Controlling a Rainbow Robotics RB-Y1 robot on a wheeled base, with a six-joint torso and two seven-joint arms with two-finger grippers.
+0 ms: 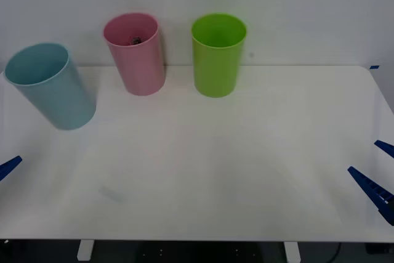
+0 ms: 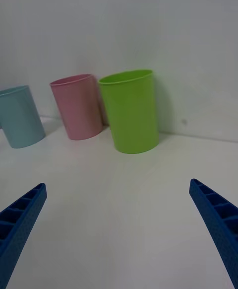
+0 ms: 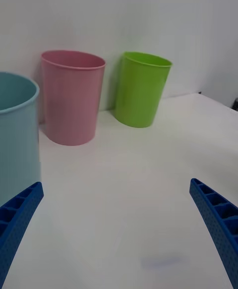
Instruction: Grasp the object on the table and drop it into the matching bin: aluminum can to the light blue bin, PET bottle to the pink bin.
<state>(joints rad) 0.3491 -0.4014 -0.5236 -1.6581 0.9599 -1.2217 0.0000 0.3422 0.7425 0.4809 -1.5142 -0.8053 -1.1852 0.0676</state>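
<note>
The pink bin (image 1: 136, 60) stands upright at the back of the white table (image 1: 234, 164), and the light blue bin (image 1: 52, 90) stands to its left, nearer me. A small dark shape (image 1: 135, 40) lies inside the pink bin's mouth. It looks like the PET bottle's cap end, and the bin wall hides the rest. The aluminum can is out of view. My right gripper (image 1: 363, 156) hangs open over the table's right edge. A blue finger (image 1: 10, 167) of my left gripper pokes in at the left edge. In the left wrist view that gripper (image 3: 115, 183) is open and holds nothing.
A lime green bin (image 1: 218, 56) stands right of the pink bin, with a small gap between them. A white wall rises close behind the bins. The white table surface spreads wide in front of the bins, between the two arms.
</note>
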